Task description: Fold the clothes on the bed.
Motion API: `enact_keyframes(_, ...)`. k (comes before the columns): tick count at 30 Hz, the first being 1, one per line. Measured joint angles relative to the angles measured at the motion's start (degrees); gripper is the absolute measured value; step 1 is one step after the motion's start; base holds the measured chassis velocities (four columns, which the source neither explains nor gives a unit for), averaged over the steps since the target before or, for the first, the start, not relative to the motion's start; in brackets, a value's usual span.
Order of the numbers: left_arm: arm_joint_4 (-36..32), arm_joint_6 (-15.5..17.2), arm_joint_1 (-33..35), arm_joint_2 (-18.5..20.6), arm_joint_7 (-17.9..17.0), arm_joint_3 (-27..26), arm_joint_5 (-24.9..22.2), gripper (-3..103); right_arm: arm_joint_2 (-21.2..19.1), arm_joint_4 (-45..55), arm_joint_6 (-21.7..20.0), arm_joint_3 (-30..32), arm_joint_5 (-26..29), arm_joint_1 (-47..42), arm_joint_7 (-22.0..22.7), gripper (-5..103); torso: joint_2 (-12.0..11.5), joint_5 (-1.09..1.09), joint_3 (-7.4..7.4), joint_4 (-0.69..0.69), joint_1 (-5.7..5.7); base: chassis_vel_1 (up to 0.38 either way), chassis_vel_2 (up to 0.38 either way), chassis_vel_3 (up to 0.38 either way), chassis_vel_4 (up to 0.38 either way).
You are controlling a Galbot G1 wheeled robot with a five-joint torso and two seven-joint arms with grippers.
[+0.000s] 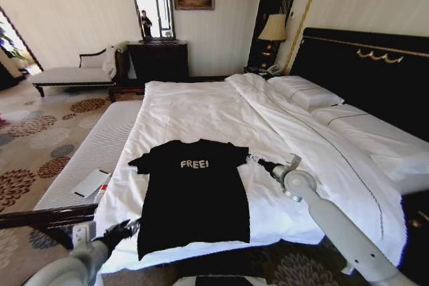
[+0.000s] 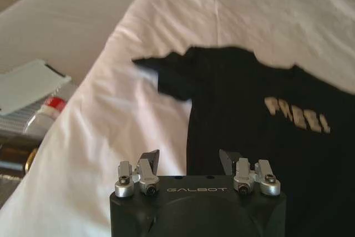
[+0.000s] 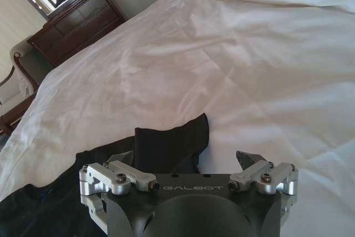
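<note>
White bed (image 1: 201,108) before you holds the black T-shirt (image 1: 194,195) flat for folding; left gripper (image 2: 189,159) by its hem corner, right gripper (image 3: 188,159) beside its sleeve, fingers released.

black t-shirt (image 1: 194,195) spread flat, unfolded; lies on white bed (image 1: 201,115)

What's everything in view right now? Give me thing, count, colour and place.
T-shirt: one, black, white "FREE!" lettering, flat on the bed's near end.
Bed: one, white bedding, dark headboard.
Pillows: two seen, white, by the headboard.
Bench: one, pale, beside the bed, left; a flat white item on it.
Chaise: one, white-cushioned, far left.
Dresser: one, dark, far wall.
Lamp: one, cream shade.
Left gripper: open, at the shirt's left side.
Right gripper: open, at the right sleeve.
</note>
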Motion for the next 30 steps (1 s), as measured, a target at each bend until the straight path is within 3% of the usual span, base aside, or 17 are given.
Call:
enact_keyframes(4, 2.8, 0.4, -8.3, 1.9, -2.0, -8.0, -9.2, 83, 1.7, -9.1, 0.4, -4.2, -2.8, 6.5, -4.6, 100, 0.0, 0.02, 0.02, -0.02, 0.02, 0.0, 0.0, 0.0, 0.0)
enact_keyframes(6, 3.1, 0.5, -8.5, 2.0, -2.0, -8.9, -9.8, 83, 1.9, -10.2, 0.4, -4.7, -3.1, 7.3, -5.2, 100, 0.0, 0.02, 0.02, -0.02, 0.02, 0.0, 0.0, 0.0, 0.0)
enact_keyframes(10, 4.9, 0.2, -9.9, 1.5, 0.1, -13.8, -11.0, 99, 3.9, -14.9, 0.3, -7.1, -5.1, 10.5, -7.4, 100, 0.0, 0.01, 0.01, 0.02, 0.0, 0.0, 0.0, 0.0, 0.0)
enact_keyframes(16, 7.5, -2.4, -14.0, 2.1, 3.1, -19.0, -13.7, 100, 5.4, -18.3, 1.1, -9.3, -7.7, 12.6, -8.7, 100, 0.0, 0.0, 0.0, 0.02, 0.0, 0.0, 0.0, 0.0, 0.0)
enact_keyframes(19, 10.7, -4.7, -18.8, 3.9, 3.7, -21.8, -18.1, 100, 6.0, -21.1, 2.7, -10.6, -9.0, 14.1, -9.0, 100, 0.0, 0.02, 0.01, -0.02, 0.0, 0.0, 0.0, 0.0, 0.0)
enact_keyframes(30, 12.2, -6.6, -26.8, 5.8, 3.3, -22.5, -24.1, 100, 7.6, -26.5, 3.1, -13.3, -9.3, 17.1, -10.3, 100, 0.0, 0.02, 0.0, 0.0, 0.0, 0.0, 0.0, 0.0, 0.0)
